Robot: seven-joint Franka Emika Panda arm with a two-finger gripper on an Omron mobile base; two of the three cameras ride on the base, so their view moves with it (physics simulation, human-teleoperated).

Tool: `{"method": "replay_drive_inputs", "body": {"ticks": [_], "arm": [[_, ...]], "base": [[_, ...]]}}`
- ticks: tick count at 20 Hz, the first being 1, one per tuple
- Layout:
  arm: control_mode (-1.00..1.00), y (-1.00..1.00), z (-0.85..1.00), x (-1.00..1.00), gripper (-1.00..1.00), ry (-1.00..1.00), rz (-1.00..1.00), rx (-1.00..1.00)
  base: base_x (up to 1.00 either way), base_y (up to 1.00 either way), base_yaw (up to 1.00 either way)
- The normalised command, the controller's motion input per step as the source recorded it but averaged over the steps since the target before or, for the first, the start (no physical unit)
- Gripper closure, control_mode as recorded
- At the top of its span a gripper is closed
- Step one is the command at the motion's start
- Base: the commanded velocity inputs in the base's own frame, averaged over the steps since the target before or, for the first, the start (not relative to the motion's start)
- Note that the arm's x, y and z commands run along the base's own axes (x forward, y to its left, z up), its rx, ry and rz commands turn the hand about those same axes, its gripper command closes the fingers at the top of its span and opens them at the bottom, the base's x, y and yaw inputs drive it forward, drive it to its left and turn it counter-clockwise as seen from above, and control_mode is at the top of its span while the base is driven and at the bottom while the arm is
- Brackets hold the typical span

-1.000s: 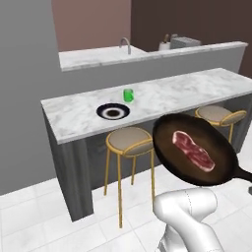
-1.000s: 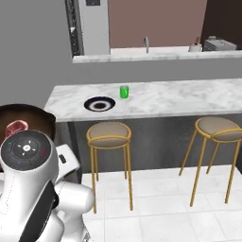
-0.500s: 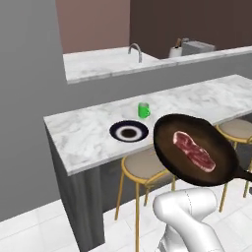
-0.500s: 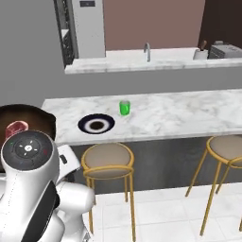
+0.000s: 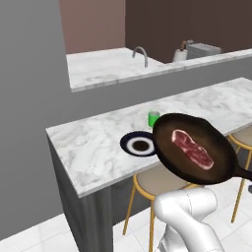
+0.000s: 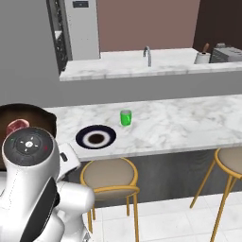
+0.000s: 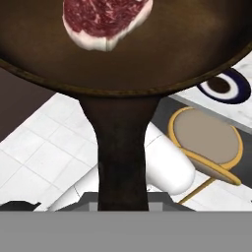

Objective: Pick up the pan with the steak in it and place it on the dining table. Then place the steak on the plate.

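Cast-iron pan hangs in the air, carried by its short black handle, which runs straight back from the rim toward the pincer. Pincer clenched on that handle; the fingertips themselves are hidden under it in the hand view.

Steak lies flat inside the pan, out past the handle from the pincer, near the middle of the skillet floor. Red-pink, pale fat along one edge.

Pan is held off the front edge of the dining counter, above the stools, not touching the marble. In the left base view its far rim overlaps the plate's edge, though the pan rides higher.

Plate, navy rim, sits on the counter beyond the pan from the pincer, close to the near edge. Centre looks dark with a white ring around it.

Green cup stands upright just behind and beside the plate, apart from it.

Round padded stool with gold legs stands below the counter overhang, under the plate. A second stool stands well off to the side.

Behind, a higher marble counter carries a faucet.
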Motion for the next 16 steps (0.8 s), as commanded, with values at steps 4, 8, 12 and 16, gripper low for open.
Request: {"method": "replay_drive_inputs", "body": {"ticks": [4, 8, 12, 16], "arm": [[1.00, 0.00, 0.00, 0.00, 1.00, 0.00, 0.00, 0.00], [-1.00, 0.04, -0.01, 0.04, 1.00, 0.00, 0.00, 0.00], [-1.00, 0.49, -0.21, 0.55, 1.00, 0.00, -0.06, 0.00], [-1.00, 0.60, -0.23, 0.57, 1.00, 0.01, -0.09, -0.02]], "base": [[0.15, 0.18, -0.02], [0.00, 0.00, 0.00], [0.00, 0.00, 0.00], [0.00, 0.00, 0.00]]}}
